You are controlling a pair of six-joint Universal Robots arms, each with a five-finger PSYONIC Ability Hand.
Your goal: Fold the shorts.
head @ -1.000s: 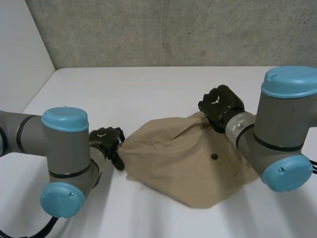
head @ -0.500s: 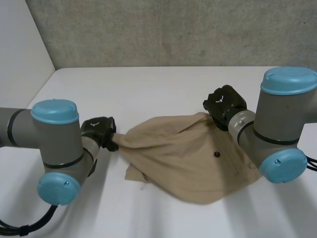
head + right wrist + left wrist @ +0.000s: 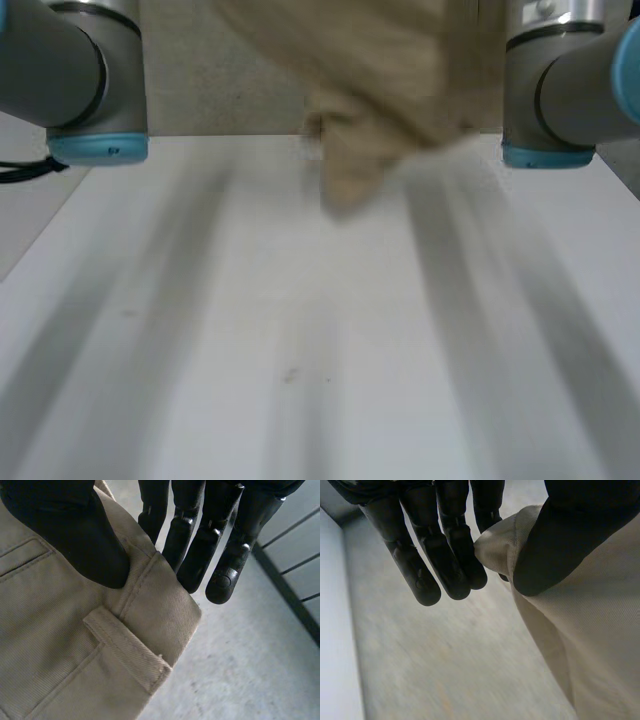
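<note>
White table takes most of the head view, with much free surface under the cloth and a grey wall closing its far edge. Above it the left arm and the right arm stand high, one at each side, and between them the beige shorts hang in the air, clear of the table, with a loose end pointing down.

The left hand pinches one edge of the shorts between its thumb and its nearly straight fingers. The right hand pinches a waistband corner in the same way, thumb on one face, fingers behind. Just beside this thumb is a belt loop.

I judge the cloth to be light, soft and limp, so it will sag and swing. The waistband is thicker and stitched, which makes it the safer place to hold. For laying it down there is room enough in the middle, well away from the table's side edges.
</note>
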